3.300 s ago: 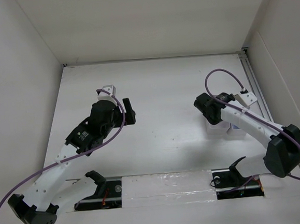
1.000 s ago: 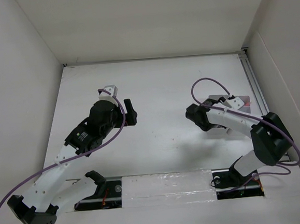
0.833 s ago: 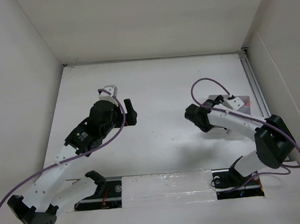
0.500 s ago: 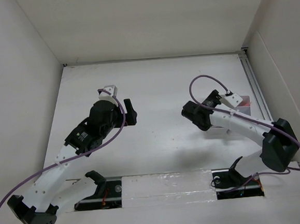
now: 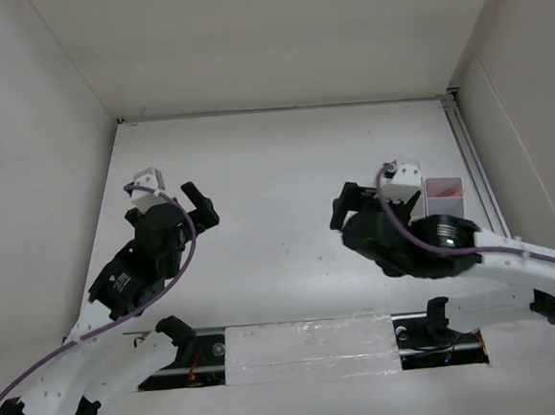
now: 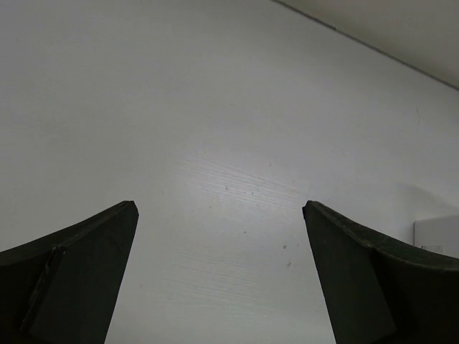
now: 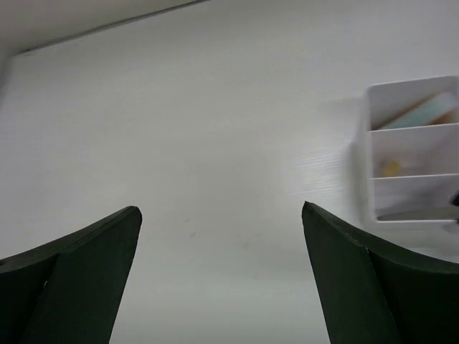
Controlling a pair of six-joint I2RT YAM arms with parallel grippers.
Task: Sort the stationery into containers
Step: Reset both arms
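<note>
Top view: bins [image 5: 444,182] on worktop [image 5: 283,159] at right, largely hidden behind right arm [image 5: 473,250]
Left wrist: left jaws spread, empty; white box corner [image 6: 439,231] cut off by frame
Right wrist: right jaws spread, empty; bins cut off, contents blurred, yellow speck [image 7: 391,169]

We look into a robotics lab's test cell: a white tabletop [image 5: 283,159] boxed by plain white panels [image 5: 274,35], left arm [image 5: 120,278] and right arm [image 5: 498,257] bolted at its near edge.

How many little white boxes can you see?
3, in a row on the right: far box, middle box, near box. More may be hidden off-frame.
</note>
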